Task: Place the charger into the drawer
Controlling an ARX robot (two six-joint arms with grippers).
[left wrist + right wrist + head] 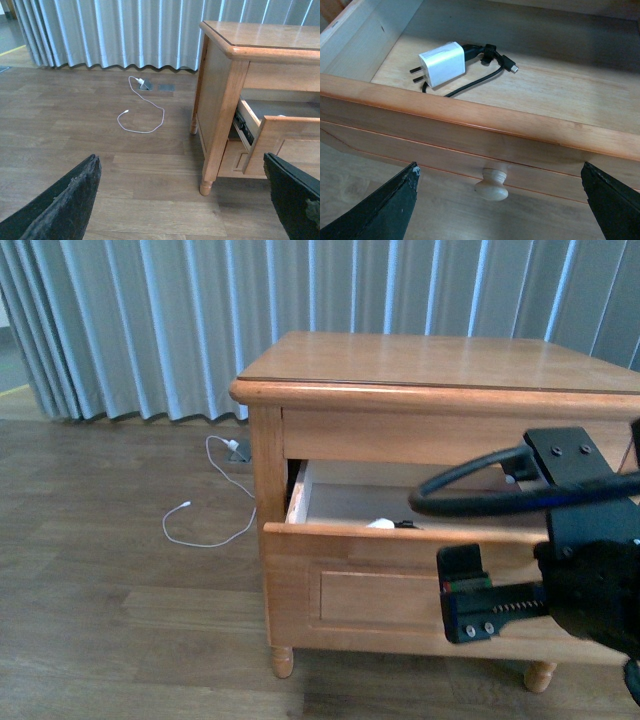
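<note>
The room has a brown wooden floor [110, 620] and a long grey-blue curtain [150, 320] at the back. Nearest to the front camera is the right gripper [500, 605], dark, hanging before the front of the cabinet [430, 360]. In its wrist view the two fingers [380, 210] stand far apart at the picture's edges, with nothing between them, so it is spread and empty. Between them is seen the round knob [491, 184], just in front; I judge the gripper is placed there so that it can push the drawer [485, 125] shut.

The drawer is pulled out. The charger [442, 63] lies inside, on the pale floor of the drawer, close behind the front board, with its black cord beside it. In the front view only a little white of it shows over the board. So the putting in seems done, and closing is what may remain.

The left gripper [185, 200] is spread too and holds nothing; it looks from the side, away from the work. Farther away, a white cable [205, 510] lies on the floor near the curtain.
</note>
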